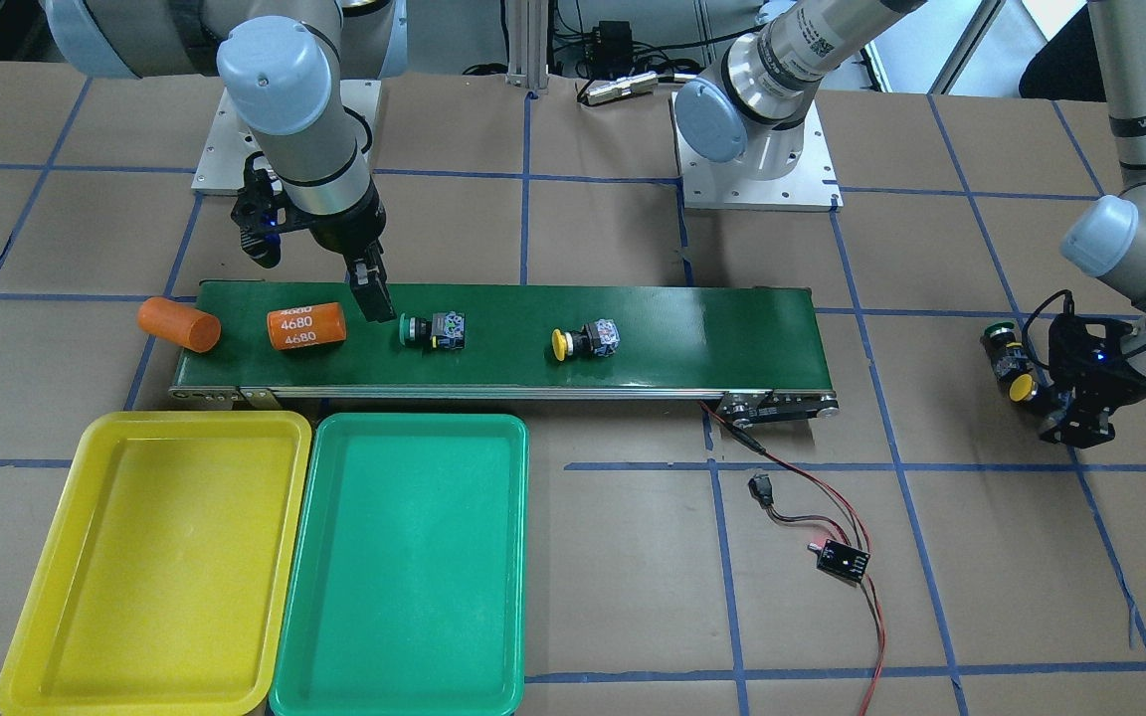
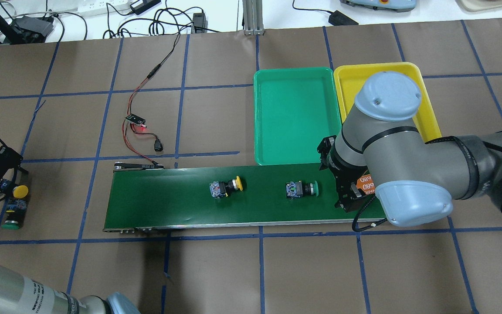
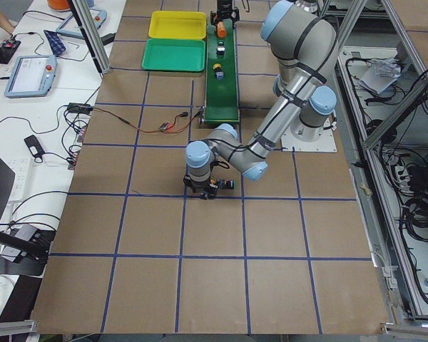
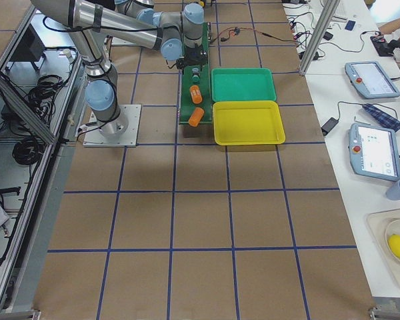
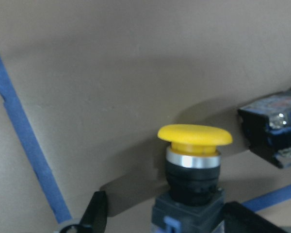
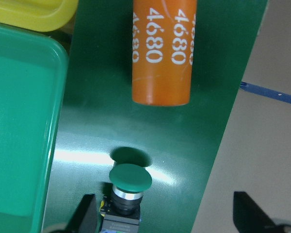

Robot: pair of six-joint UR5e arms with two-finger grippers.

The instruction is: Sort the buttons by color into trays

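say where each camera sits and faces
Front-facing: across the table, facing right arm, left arm.
Overhead: behind them, looking forward; right arm.
Left: table's end; left arm near.
Right: opposite end; right arm near.
Left wrist: down at yellow button; left fingertips.
Right wrist: down at green button; right fingertips.
Overhead and right wrist share it.

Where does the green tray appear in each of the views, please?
Front-facing: green tray, bottom, left of centre.
Overhead: upper middle, just above the belt.
Exterior left: top, left of the belt.
Exterior right: top, right of the belt.
Left wrist: not in view.
Right wrist: left edge.
Shared landmark: the yellow tray beside it.
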